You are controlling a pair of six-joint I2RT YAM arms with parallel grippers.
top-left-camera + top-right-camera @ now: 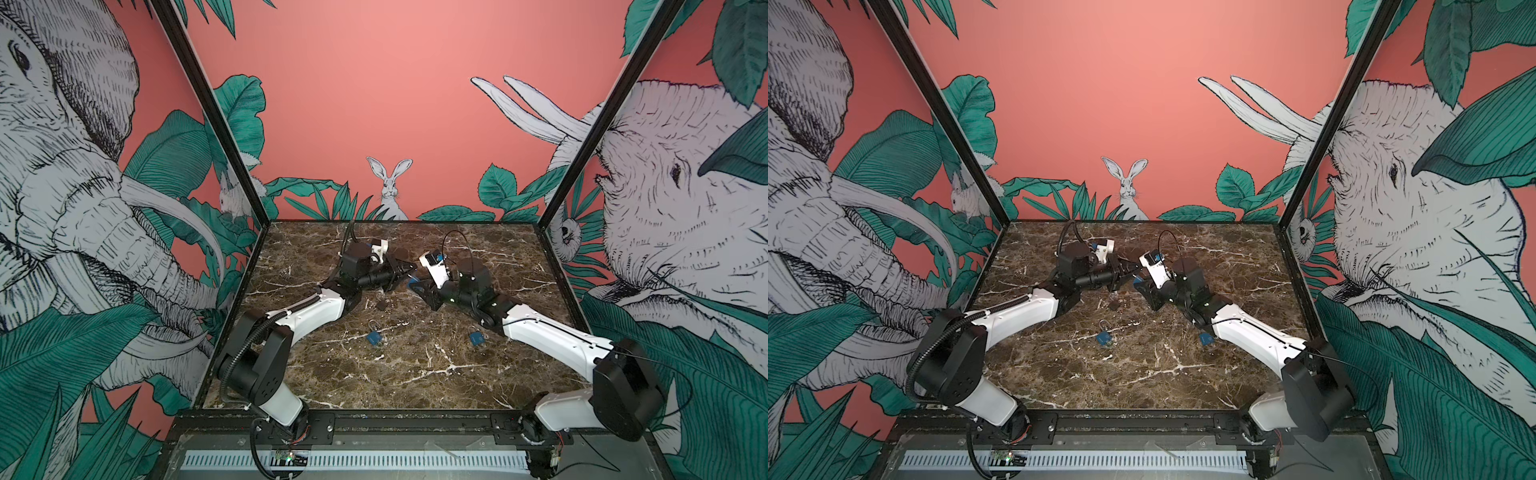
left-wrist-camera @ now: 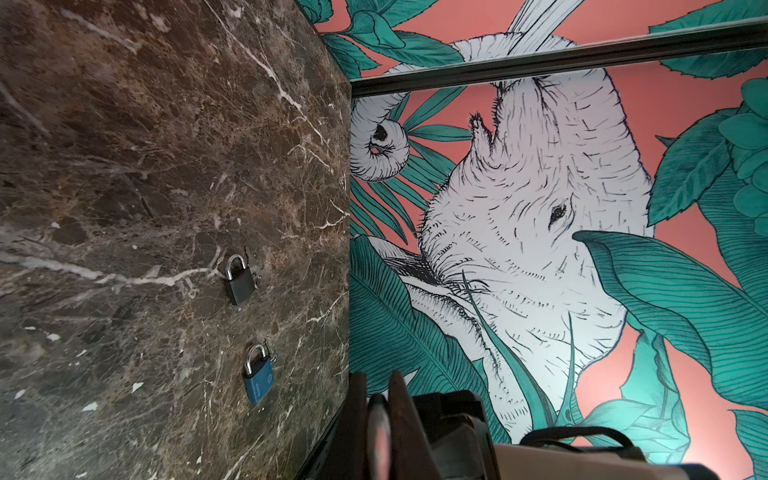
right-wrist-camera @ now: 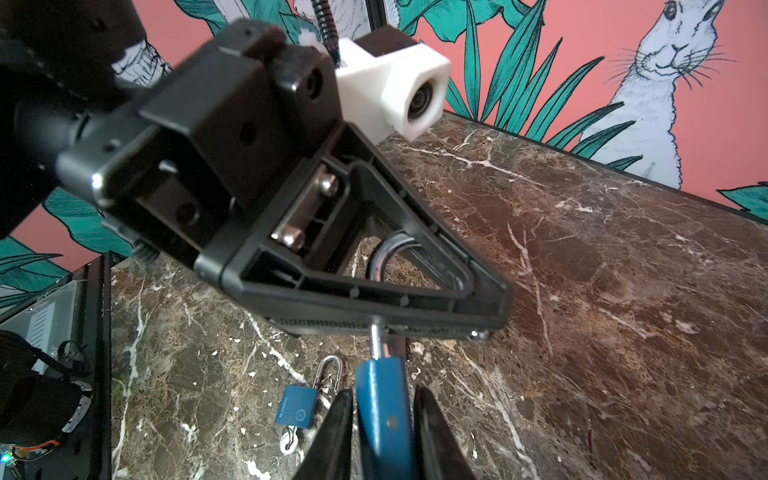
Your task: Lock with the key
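A blue padlock point(image 3: 384, 399) hangs above the marble between my two grippers, also small in both top views point(image 1: 412, 283) point(image 1: 1137, 282). My left gripper point(image 3: 490, 316) point(image 2: 378, 382) is shut on its silver shackle point(image 3: 376, 332). My right gripper point(image 3: 383, 392) point(image 1: 419, 287) has its jaws on either side of the padlock's blue body. One finger touches the body and a thin gap shows at the other. No key shows at the held padlock. A key ring point(image 3: 291, 441) lies at the bottom of a blue padlock point(image 3: 296, 409) on the table.
On the marble table point(image 1: 415, 374) lie a black padlock point(image 1: 381, 305) point(image 2: 239, 282) and two blue padlocks point(image 1: 374, 336) point(image 1: 476, 338). Both arms meet near the middle back of the table. Patterned walls close in the left, right and back sides.
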